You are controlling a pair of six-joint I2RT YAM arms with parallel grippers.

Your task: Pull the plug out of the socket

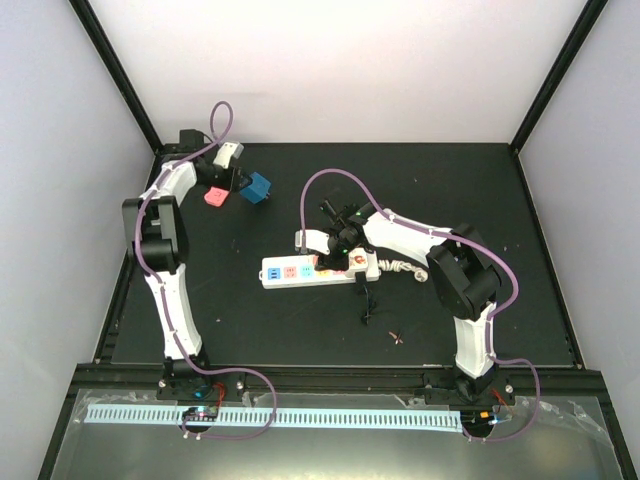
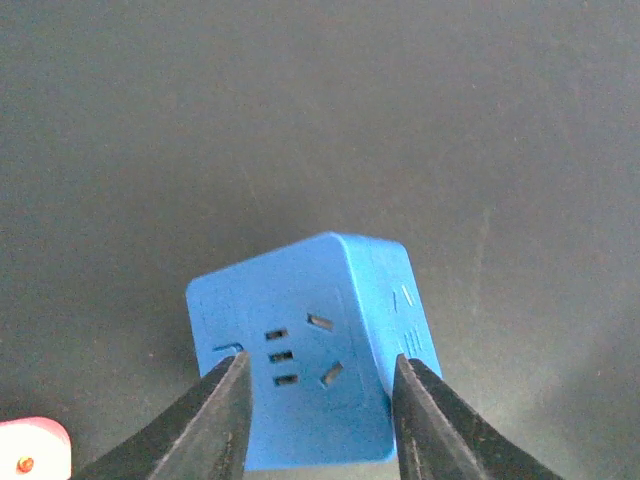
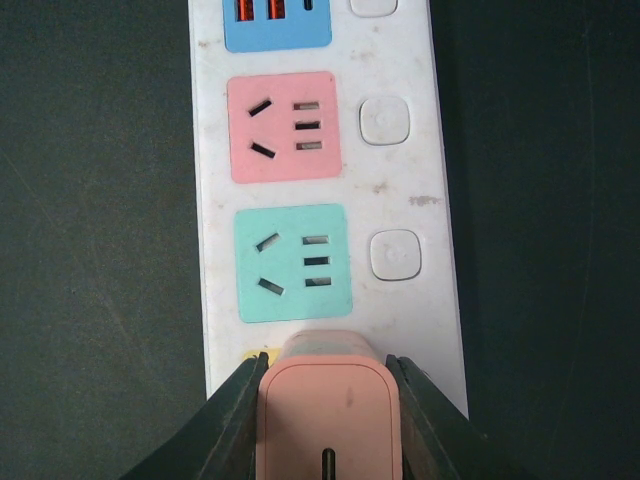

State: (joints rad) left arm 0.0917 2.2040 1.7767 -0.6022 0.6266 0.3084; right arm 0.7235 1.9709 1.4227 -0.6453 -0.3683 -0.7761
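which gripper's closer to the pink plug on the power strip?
Right. The right gripper has its fingers against both sides of the pink plug on the power strip. The left gripper is far off at the back left, straddling a blue cube adapter.

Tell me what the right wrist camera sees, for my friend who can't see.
The right tool clamps a pink plug sitting in a white power strip. Past it the strip shows a green outlet, a pink outlet and a blue panel, with white buttons beside them, on a black table.
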